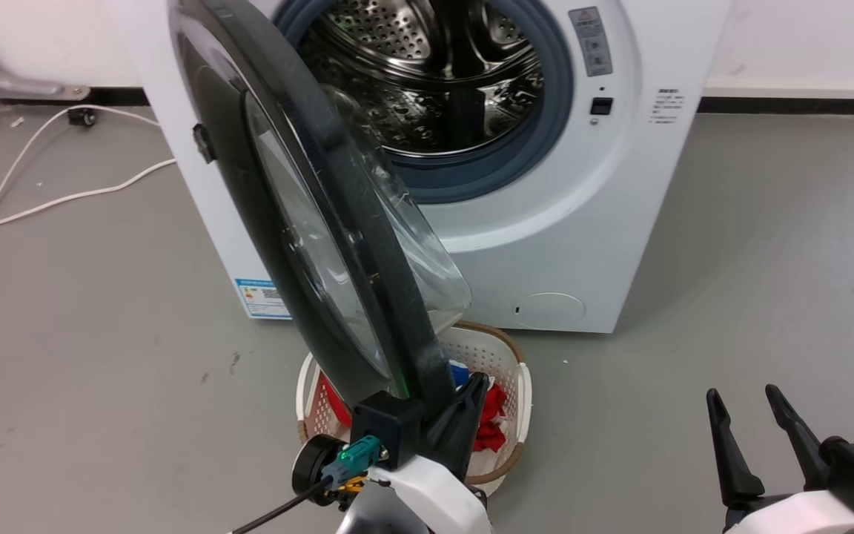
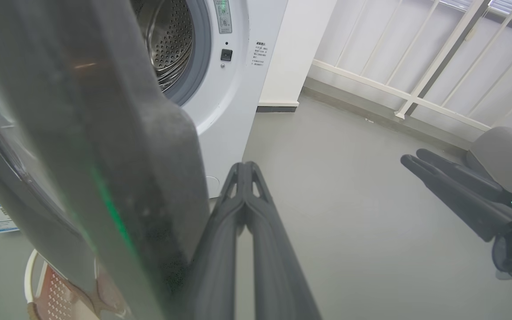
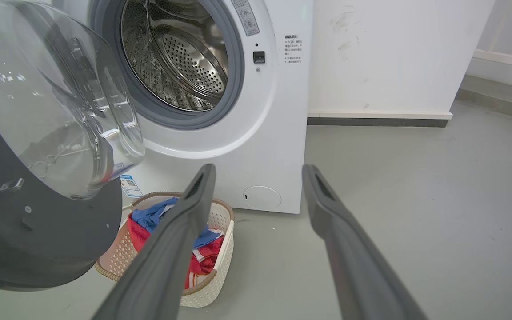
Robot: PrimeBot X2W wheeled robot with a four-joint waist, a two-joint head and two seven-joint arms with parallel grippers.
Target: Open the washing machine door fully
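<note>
Presently listed.

Item: washing machine [image 1: 605, 222]. White front-loader on the grey floor [image 1: 768, 297], back to the wall. Its stainless drum [image 1: 434, 67] is exposed and ringed by a grey gasket [image 1: 486, 182].

Item: washing machine door [image 1: 368, 245]. Glossy black disc hinged at the cabinet's left side. It stands well out from the front, with its rim turned edge-on to the head camera. Its clear glass bowl [image 3: 60, 102] bulges to the right. The door's lower rim hangs over the laundry basket [image 1: 523, 382].

Item: laundry basket. Pale perforated plastic with a brown rim, on the floor just before the machine's front. It holds red and blue garments [image 3: 149, 214].

Item: left claw [image 1: 475, 386]. Both fingers are pressed together with nothing between them. They lie along the bowl side of the door's lower rim, just beside it. Whether they touch the rim cannot be told.

Item: right claw [image 1: 742, 397]. It is high over the floor to the right, well apart from the door. Its fingers are spread wide and hold nothing.

Item: white cable [image 1: 27, 193]. It lies loose on the floor left of the machine.

Item: label sticker [image 1: 260, 297]. It sits at the cabinet's lower left front corner.
</note>
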